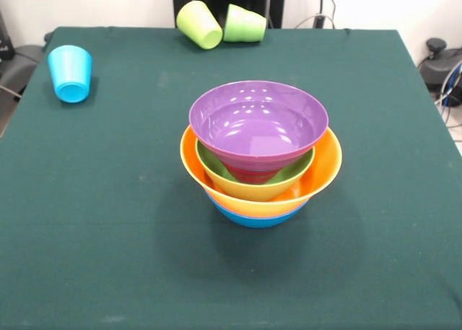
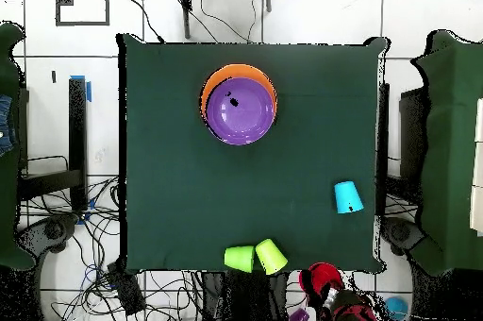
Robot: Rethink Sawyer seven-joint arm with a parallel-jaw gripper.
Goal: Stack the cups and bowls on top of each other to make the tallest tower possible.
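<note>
The tower [image 1: 258, 153] stands mid-table. A purple bowl [image 1: 258, 120] tops it, over a red sliver, a green bowl [image 1: 292, 172], the large orange bowl [image 1: 321, 172] and a blue bowl [image 1: 253, 218] at the bottom. From overhead, the tower [image 2: 241, 107] shows purple over orange. The sky blue cup [image 1: 71, 72] lies at the far left, also seen from overhead [image 2: 347, 197]. The yellow-green cup [image 1: 199, 24] and green cup [image 1: 244, 24] lie side by side at the far edge; overhead shows them too, yellow-green [image 2: 272, 256] and green [image 2: 240, 259]. The gripper is in view from overhead, at the table's edge by a round red object.
The red and black robot arm [image 2: 325, 287] sits drawn back past the table edge beside the two green cups. Cables and stands lie on the floor around the green table [image 1: 86, 222].
</note>
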